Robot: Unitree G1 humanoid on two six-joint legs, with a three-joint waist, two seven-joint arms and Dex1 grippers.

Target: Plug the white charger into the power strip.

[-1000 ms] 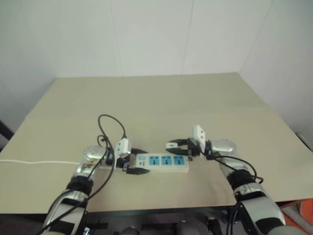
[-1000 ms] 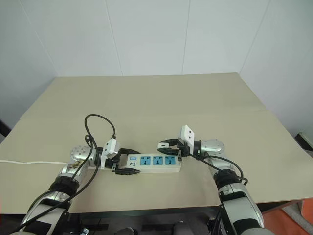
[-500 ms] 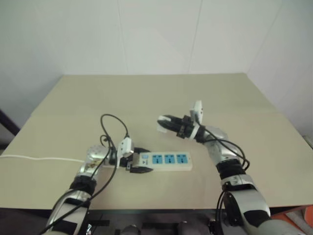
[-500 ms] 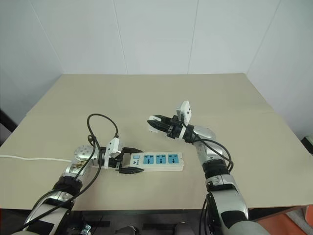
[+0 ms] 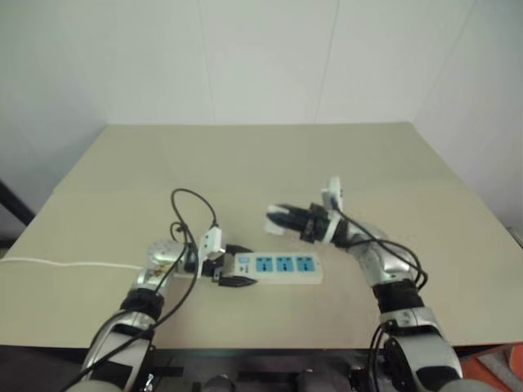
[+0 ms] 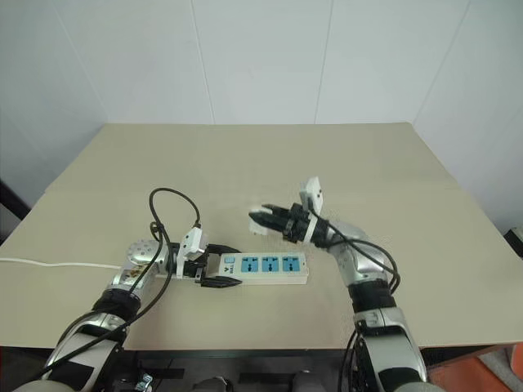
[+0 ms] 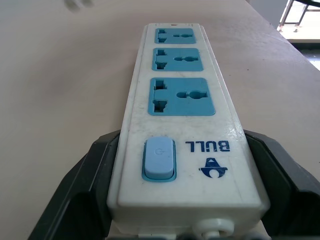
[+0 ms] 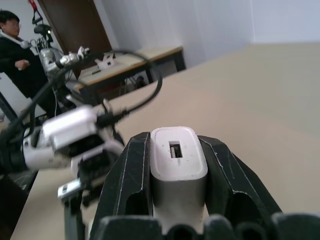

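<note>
Between the right gripper's (image 6: 263, 220) closed fingers sits the white charger (image 8: 177, 165), raised above and behind the power strip (image 6: 265, 267), not yet plugged in. Its switch end is clamped in the left gripper (image 6: 214, 268). All three sockets lie bare on the beige table (image 6: 245, 163); white walls behind.

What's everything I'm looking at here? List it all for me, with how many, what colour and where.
power strip: one, white with three blue sockets, flat on the table, switch end held.
white charger: one, white, raised above the table beyond the strip, held.
cord: one, thin, white, running off the table's left edge.
table: one, beige, against white walls.
person: one, dark clothing, in the background of the right wrist view.
left pincer: one, black, shut on the power strip.
right pincer: one, black, shut on the white charger.
</note>
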